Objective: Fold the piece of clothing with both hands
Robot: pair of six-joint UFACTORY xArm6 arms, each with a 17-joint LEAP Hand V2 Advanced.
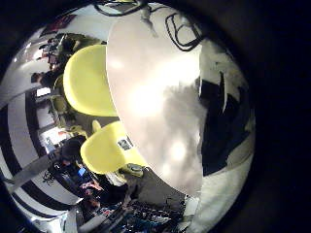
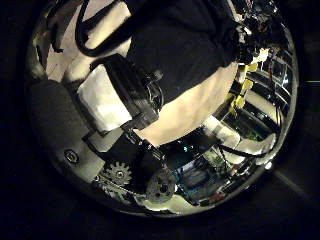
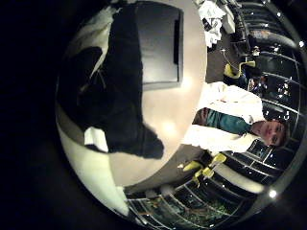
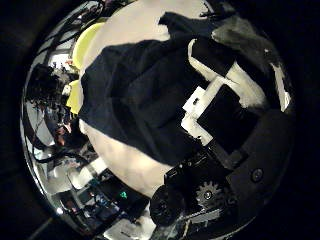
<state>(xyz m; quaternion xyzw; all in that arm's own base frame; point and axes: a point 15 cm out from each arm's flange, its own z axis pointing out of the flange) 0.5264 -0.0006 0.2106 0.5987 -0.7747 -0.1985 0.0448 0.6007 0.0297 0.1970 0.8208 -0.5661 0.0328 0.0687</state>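
Dark clothing lies spread on the pale surface, ready for folding. Right hand hovers above it, fingers straight, grasping nothing; left hand's fingers likewise released.

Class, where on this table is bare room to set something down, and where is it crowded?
Bare: the wide table stretch between the garment and the chairs. Crowded: where the garment lies beside the flat rectangular panel.
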